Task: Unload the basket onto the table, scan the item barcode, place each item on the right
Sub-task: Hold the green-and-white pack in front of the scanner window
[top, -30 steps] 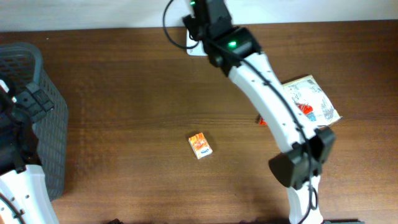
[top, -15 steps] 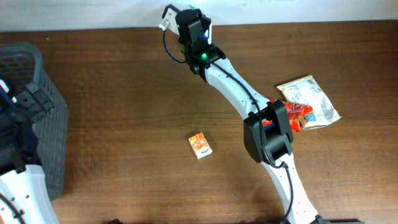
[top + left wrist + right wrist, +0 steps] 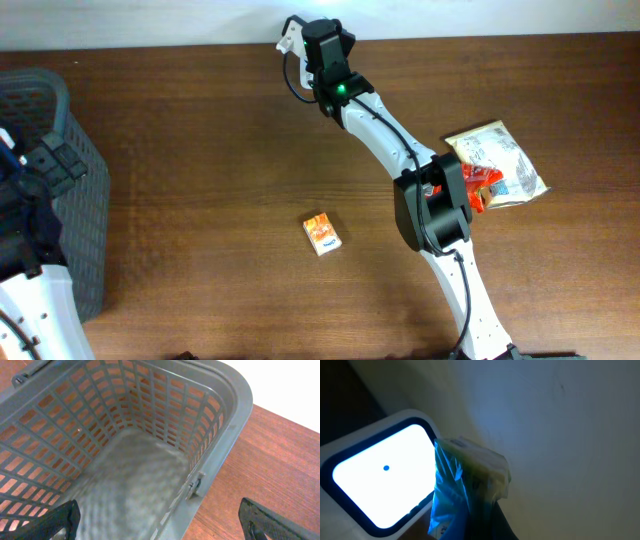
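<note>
Packet (image 3: 465, 487) in shiny wrap is pinched tight in the right end effector (image 3: 300, 38) at the far edge of the worktop (image 3: 200, 150), just beside the scanner (image 3: 375, 485), whose window glows white. The left end effector (image 3: 160, 525) hangs over the grey basket (image 3: 235, 405) at the left edge, fingers spread wide. A small orange box (image 3: 321, 233) lies near the middle, and a bigger bag (image 3: 505, 160) lies near the right edge.
</note>
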